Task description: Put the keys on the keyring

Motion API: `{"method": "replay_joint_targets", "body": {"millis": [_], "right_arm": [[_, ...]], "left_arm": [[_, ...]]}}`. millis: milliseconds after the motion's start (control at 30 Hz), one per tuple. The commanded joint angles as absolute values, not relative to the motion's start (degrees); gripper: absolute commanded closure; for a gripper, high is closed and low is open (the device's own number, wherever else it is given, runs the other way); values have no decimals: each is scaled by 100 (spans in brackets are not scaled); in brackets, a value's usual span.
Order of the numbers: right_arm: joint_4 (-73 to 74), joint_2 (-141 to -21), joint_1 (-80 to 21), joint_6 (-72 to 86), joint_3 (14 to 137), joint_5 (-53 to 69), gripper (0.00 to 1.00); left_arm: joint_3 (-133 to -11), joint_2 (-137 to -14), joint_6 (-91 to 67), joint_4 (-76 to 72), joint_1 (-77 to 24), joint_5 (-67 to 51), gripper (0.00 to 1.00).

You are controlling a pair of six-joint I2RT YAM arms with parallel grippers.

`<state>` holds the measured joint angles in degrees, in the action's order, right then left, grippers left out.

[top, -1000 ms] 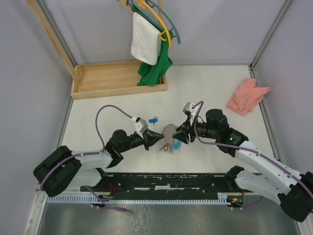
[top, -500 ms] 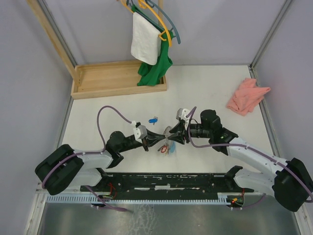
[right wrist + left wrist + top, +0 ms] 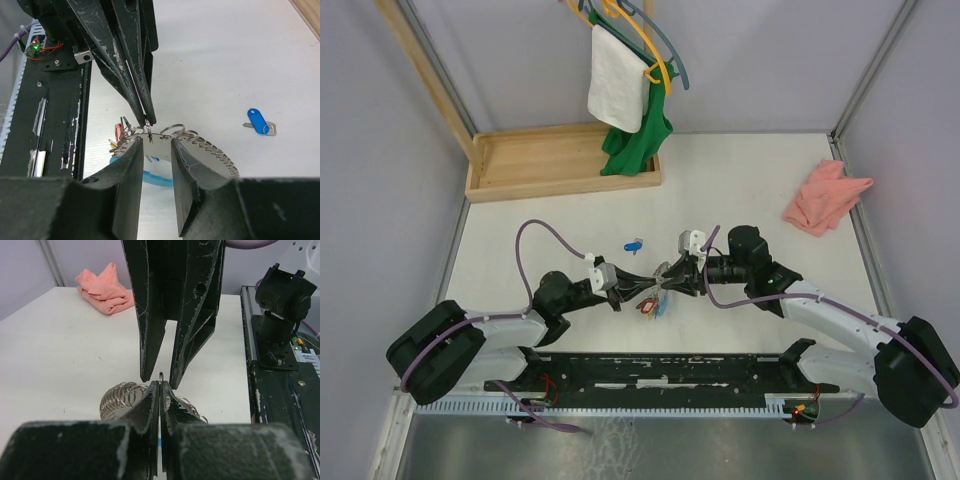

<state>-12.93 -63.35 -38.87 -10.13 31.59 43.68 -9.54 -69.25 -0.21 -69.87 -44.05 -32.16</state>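
Your L pincer [image 3: 159,390] is pinched tight on the keyring [image 3: 200,145], mid frame. R pincer [image 3: 157,150] is apart, a jaw each side of the ring. Step, I think: get a 2nd hold. Next, pinch softly. The blue key [image 3: 634,244] lies just up-left, on open surface [image 3: 750,180]; base rail [image 3: 670,370] close below.

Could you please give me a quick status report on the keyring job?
Left pincer shut on the keyring; right pincer open, jaws astride it. Blue key loose on the table, apart from the ring. Nothing blocking.
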Motion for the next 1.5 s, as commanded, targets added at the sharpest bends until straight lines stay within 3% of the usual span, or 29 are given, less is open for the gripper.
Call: {"method": "replay_joint_targets", "body": {"millis": [0,333,533,600,1133,1467], "right_arm": [[-1606,-6367,-3863,-1151,3196,4772,65],[-1603,-6437,-3862,-1079,3313,5061,78],[-1471,-6375,-3863,-1021,3423,4972,95],[-1300,-6318,-3867,-1003,3510,4922,99],[2682,-6739,-4615,-1938,5465,3222,99],[3128,-7065,-4953,-2011,5773,2524,99]], "left_arm": [[-975,-6765,259,-7583,-4384,-3355,97],[-984,-6931,120,-7835,-4381,-3423,97],[-992,-6940,101,-7768,-4381,-3436,97],[-991,-6903,117,-7646,-4386,-3428,92],[-1429,-5792,766,-4878,-4385,-3374,62],[-1431,-5700,723,-4550,-4374,-3053,59]]}}
